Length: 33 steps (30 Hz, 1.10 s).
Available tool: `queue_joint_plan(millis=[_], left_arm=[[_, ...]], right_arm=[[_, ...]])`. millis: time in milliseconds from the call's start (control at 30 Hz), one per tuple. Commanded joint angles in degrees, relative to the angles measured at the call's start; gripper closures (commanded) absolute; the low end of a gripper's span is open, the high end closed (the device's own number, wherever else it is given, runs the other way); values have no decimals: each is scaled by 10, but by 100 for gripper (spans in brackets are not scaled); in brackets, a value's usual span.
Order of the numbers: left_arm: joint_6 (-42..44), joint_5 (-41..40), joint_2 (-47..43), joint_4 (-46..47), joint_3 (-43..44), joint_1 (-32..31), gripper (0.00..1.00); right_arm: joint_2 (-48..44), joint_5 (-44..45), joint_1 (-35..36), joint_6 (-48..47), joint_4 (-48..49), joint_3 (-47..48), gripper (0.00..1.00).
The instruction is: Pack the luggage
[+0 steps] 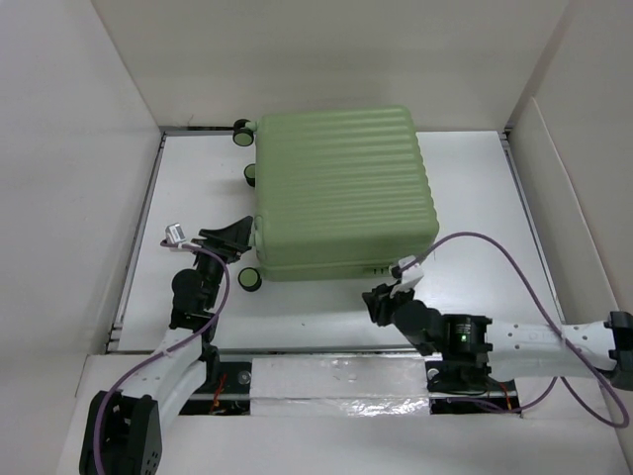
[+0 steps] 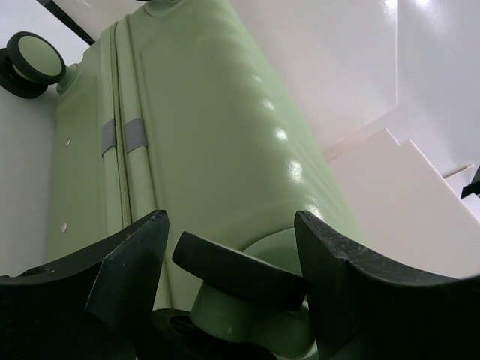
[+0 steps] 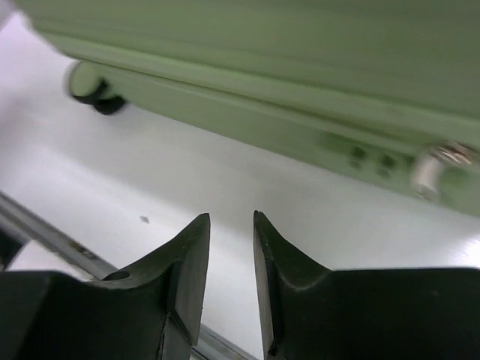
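Observation:
The luggage is a pale green ribbed hard-shell case lying closed and flat on the white table, wheels to the left. My left gripper is at its near left corner. In the left wrist view the left gripper is shut on a black caster wheel, with the shell rising behind. My right gripper hovers low just in front of the case's near side. In the right wrist view the right gripper stands narrowly open with only bare table between its fingers, and the luggage lies beyond.
White walls close in the table on the left, back and right. Another wheel is attached to the case at the near left corner. A metal rail runs along the front edge, with a foil strip between the arm bases. Purple cables loop off both arms.

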Motion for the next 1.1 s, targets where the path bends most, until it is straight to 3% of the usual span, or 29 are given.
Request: queue_joint_plan(millis=[0,100,367,500,667,900,1067], left_arm=[[44,98,11,2,7,-17,100],[49,97,2,-8,13,-17,100],[57,92,-9,-29,16,-17,100],[58,94,-9,-30,15,-17,100],[58,96,-7,-29,15,-17,100],[58,96,-20,-36,9,-17,100],[58,98,-20,-35,9,-17,100]], right_arm=[[-51,57,-24,70,-127,-14,63],[-77,52,-64,58,-154,-15,60],[-35,-34,-213,-84,-54,6,58],[-18,-42,-241,-106,-13,7,57],[-4,-91,-258,-152,58,8,57],[-11,-94,-221,-121,-7,24,57],[-32,-94,-215,-108,22,0,45]])
